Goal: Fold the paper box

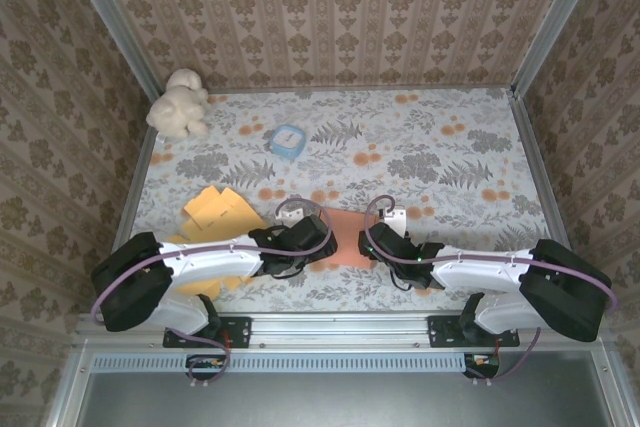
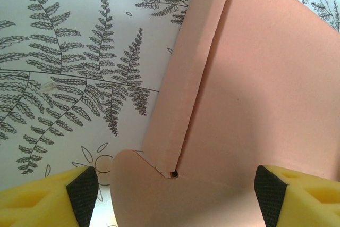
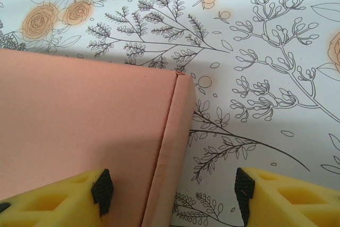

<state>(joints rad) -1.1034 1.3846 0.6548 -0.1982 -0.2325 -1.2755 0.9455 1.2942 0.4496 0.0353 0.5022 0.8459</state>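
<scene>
Paper box: the paper box point(image 1: 345, 242) lies as a flat pink sheet on the flowered counter point(image 1: 450, 157), near its front edge, between the two arms.
Left tool: the left tool point(image 2: 175, 198) has its jaws spread wide over a corner of the sheet, gripping nothing.
Creased flap: the creased flap point(image 2: 186, 83) is a long strip along the sheet's edge, slightly raised.
Right tool: the right tool point(image 3: 172, 195) is spread, one pad over the sheet and the other over bare counter.
Narrow flap: the narrow flap point(image 3: 172, 147) runs between those pads.
Contact: whether any pad touches the paper is hard to tell.
Yellow sheets: the yellow sheets point(image 1: 218, 209) are fanned beside the left arm.
Blue object: the blue object point(image 1: 287, 140) lies farther back.
Plush toy: the plush toy point(image 1: 178, 104) sits in the far left corner.
</scene>
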